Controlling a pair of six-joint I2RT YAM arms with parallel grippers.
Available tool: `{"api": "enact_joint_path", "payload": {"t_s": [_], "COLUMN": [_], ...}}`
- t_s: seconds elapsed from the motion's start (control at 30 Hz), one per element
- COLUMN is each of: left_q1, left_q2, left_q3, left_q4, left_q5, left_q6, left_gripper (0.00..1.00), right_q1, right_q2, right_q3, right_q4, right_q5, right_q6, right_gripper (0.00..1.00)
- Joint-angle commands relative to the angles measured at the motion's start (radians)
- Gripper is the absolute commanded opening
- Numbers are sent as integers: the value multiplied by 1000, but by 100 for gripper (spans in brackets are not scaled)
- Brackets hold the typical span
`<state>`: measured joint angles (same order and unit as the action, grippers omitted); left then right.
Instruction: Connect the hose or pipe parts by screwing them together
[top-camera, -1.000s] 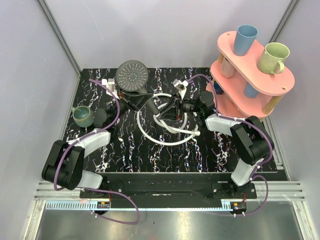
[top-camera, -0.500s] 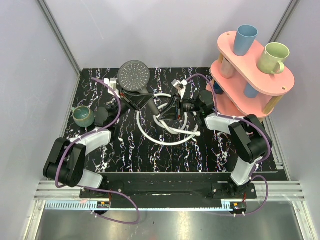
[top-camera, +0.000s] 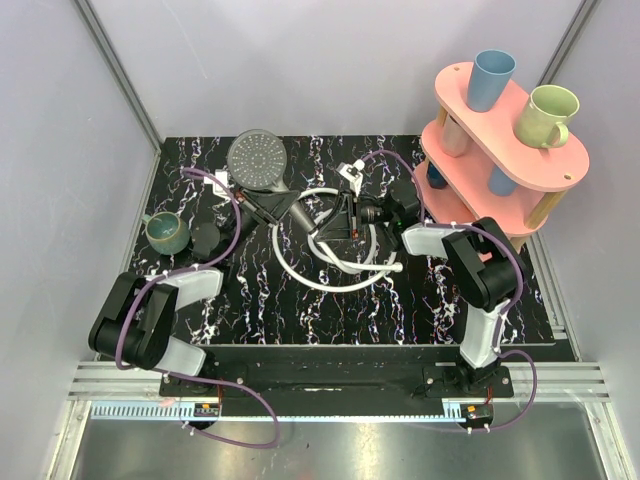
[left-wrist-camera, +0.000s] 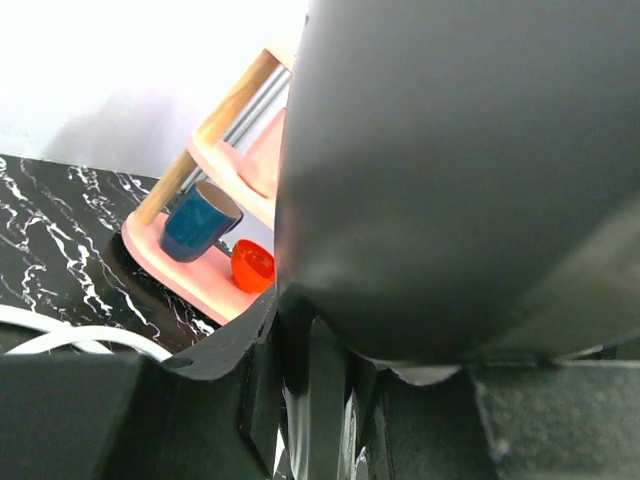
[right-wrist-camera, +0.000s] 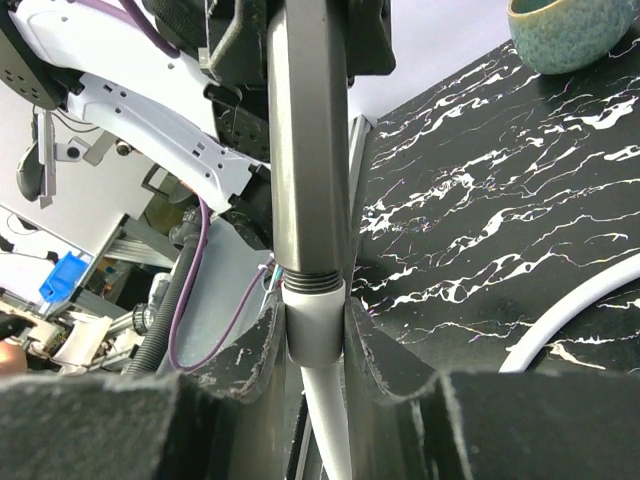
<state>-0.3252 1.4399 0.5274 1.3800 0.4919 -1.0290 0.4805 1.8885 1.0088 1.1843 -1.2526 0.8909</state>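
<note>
Two arms reach in over the middle of the black marbled bench (top-camera: 250, 300). A teal mug (top-camera: 165, 232) stands near the left edge. The left tool (top-camera: 290, 207) is clamped tight on the handle of the dark grey shower head (top-camera: 256, 158). The head's round face points up near the far edge, left of centre, and its handle slants toward the bench's middle. There the handle's threaded end sits against the white end fitting (right-wrist-camera: 315, 335) of the hose (top-camera: 278, 245). The right tool (top-camera: 335, 222) pinches that fitting with narrow jaws, a finger (right-wrist-camera: 250, 352) on either side. The rest of the hose lies in loops on the middle of the bench. At the far right corner, a pink three-tier shelf (top-camera: 480, 135) carries a blue cup (top-camera: 490, 78) and a pale green mug (top-camera: 548, 115).
</note>
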Motion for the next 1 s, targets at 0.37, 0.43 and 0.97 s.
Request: {"api": "enact_joint_path", "payload": {"t_s": [0.37,0.43,0.97], "left_q1": [-31,-34,-5], "left_q2": [68,67,157], "left_q3": [-165,-167,-221], "left_q4": [286,287,287], "left_q5": [31,24,-94], "left_q6": [72,81,44], "left_gripper": [0,0,0], "right_q1": [-23,-25,-49], "right_q2": [99,109,74], "right_q3": [59,53,-56], "right_q4": [351,347,243], "right_q5": [165,162,159], "right_q6": [91,88,-16], "right_gripper": [18,21,53]}}
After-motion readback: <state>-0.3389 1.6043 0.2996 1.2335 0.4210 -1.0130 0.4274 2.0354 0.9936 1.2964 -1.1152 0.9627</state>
